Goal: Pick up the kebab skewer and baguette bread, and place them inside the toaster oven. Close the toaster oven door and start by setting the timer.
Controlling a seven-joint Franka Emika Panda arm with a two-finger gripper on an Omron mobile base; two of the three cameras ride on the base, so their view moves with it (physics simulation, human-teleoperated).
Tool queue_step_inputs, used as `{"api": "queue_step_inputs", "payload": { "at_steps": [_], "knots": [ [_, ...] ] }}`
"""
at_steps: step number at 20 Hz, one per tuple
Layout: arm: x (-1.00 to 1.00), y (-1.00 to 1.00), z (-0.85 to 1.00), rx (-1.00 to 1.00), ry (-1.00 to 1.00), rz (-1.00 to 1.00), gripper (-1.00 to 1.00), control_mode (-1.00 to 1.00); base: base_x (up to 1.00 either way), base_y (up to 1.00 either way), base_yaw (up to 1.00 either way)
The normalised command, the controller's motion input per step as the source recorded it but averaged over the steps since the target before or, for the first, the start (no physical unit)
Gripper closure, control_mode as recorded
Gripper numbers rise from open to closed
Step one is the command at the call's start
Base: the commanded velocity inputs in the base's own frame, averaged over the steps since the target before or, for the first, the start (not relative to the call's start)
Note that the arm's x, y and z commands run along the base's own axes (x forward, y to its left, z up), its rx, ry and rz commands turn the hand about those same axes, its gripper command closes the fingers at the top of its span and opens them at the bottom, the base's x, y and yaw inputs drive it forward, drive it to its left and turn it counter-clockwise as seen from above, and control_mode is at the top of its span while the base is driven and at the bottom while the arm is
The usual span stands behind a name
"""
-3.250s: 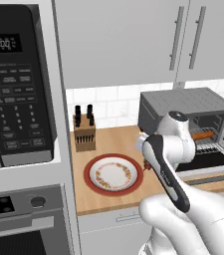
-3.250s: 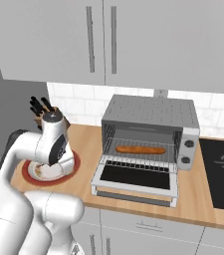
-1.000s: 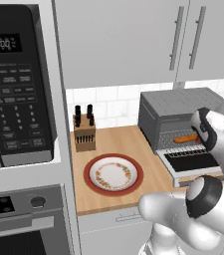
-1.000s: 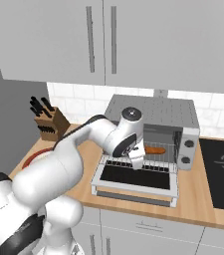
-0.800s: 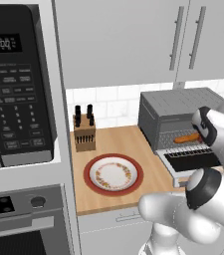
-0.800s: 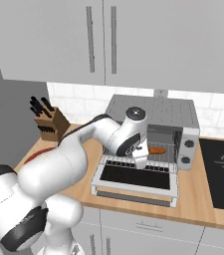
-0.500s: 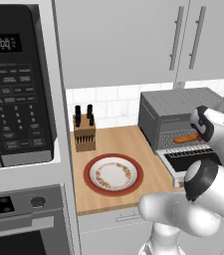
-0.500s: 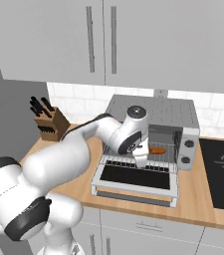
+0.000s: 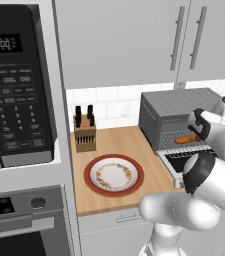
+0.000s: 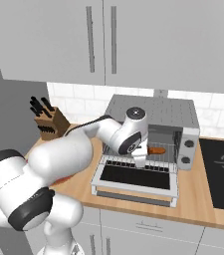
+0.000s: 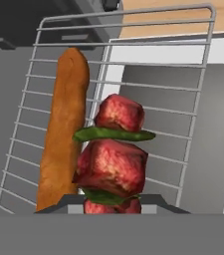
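Observation:
The grey toaster oven (image 10: 158,113) stands on the counter with its dark glass door (image 10: 136,178) dropped open. The orange-brown baguette bread (image 11: 63,129) lies on the wire rack (image 11: 193,114) inside; its end also shows as baguette (image 10: 157,150) and baguette (image 9: 187,139). My gripper (image 10: 141,160) hangs just over the front of the rack, above the open door. In the hand view the gripper (image 11: 112,201) is shut on the kebab skewer (image 11: 114,154), whose red meat chunks and green pieces hang beside the baguette, a little above the rack.
A red-rimmed plate (image 9: 91,176) sits bare on the wooden counter, with a knife block (image 9: 84,132) behind it. A black microwave (image 9: 14,95) is at the left. Oven knobs (image 10: 186,145) face front on the right side; a black cooktop (image 10: 223,174) lies beyond.
The arm swung from over the plate across to the oven mouth, carrying the skewer. Over the last second it edged slightly farther toward the rack. The jaws stayed shut.

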Motion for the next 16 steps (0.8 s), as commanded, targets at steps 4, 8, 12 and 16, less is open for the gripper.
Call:
{"api": "queue_step_inputs", "payload": {
  "at_steps": [4,8,12,16],
  "knots": [
    [0.14,-0.03,-0.12,0.0,0.0,-0.04,1.0,-1.0,0.0,0.0,0.0],
    [0.17,-0.01,-0.09,0.0,0.0,-0.04,1.0,-1.0,0.0,0.0,0.0],
    [0.2,0.0,-0.05,0.0,0.0,-0.04,1.0,-1.0,0.0,0.0,0.0],
    [0.19,0.0,-0.06,0.0,0.0,-0.03,1.0,-1.0,0.0,0.0,0.0]
  ]
}}
